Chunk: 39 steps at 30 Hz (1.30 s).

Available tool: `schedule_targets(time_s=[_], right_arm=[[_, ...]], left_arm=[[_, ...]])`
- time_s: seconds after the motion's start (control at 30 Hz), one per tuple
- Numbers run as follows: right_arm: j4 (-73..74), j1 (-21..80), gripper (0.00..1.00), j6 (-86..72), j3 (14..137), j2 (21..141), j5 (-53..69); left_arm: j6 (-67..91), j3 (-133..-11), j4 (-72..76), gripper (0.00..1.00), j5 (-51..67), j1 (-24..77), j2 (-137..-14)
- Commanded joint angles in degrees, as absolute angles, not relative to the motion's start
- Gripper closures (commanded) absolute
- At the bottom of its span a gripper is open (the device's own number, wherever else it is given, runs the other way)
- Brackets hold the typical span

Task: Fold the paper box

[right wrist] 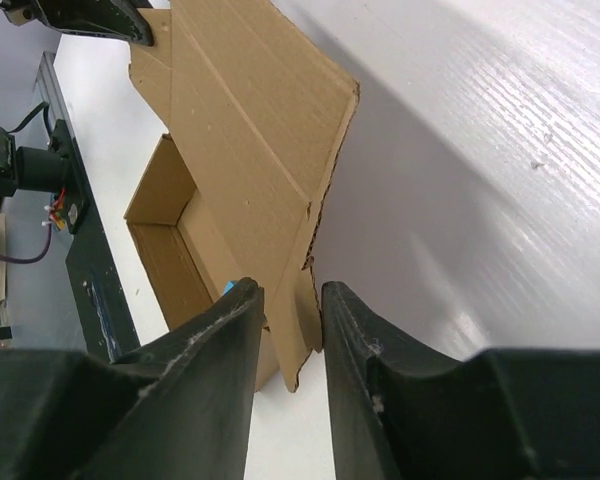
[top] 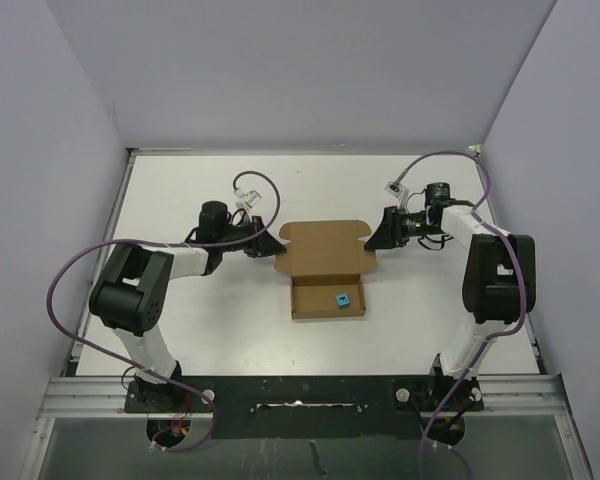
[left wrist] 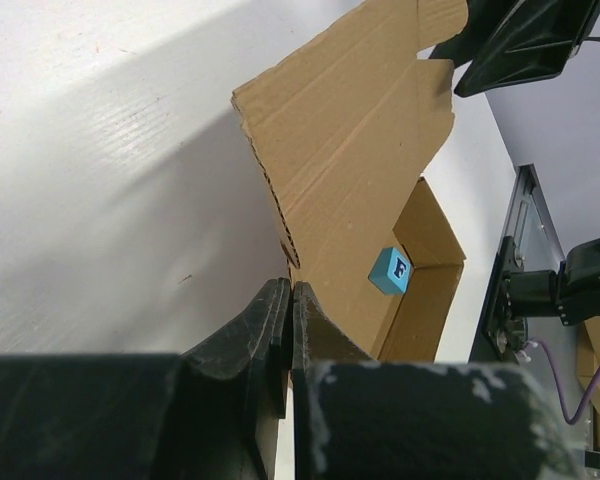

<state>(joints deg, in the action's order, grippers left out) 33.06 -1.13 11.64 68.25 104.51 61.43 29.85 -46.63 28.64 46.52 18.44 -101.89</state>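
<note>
The paper box [top: 325,255] is a plain brown die-cut cardboard mailer, partly folded. Its near half forms a shallow open tray with upright walls. The lid panel, with side flaps, slants up beyond the tray's far wall. It sits mid-counter [top: 180,200].

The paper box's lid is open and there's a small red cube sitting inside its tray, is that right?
No, the cube in the tray of the paper box is blue, not red; the left wrist view shows it. The lid is open.
</note>
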Motion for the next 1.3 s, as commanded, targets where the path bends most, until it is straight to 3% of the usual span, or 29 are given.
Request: schedule_targets(time_s=[0.0, 0.27, 0.37, 0.8, 1.27], right_arm=[[34.28, -0.89, 0.72, 13.1, 67.98, 100.37, 60.23], [34.27, 0.06, 0.96, 13.78, 67.89, 98.87, 59.88], [31.05, 0.73, 1.0, 12.02, 66.04, 96.48, 59.9], [11.42, 11.45, 1.0, 7.55, 58.08, 83.75, 37.41], [-10.12, 20.21, 1.0, 4.4, 48.52, 78.42, 21.01]], left_arm=[[29.44, -46.49, 31.64, 1.0, 45.05, 19.03, -98.3], [28.9, -45.97, 30.58, 1.0, 43.05, 19.96, -95.89], [27.95, -45.51, 28.39, 1.0, 38.39, 21.65, -92.73], [22.22, -40.5, 27.43, 1.0, 0.45, 36.13, -80.76], [9.65, -44.32, 35.97, 1.0, -27.82, 47.01, -86.44]])
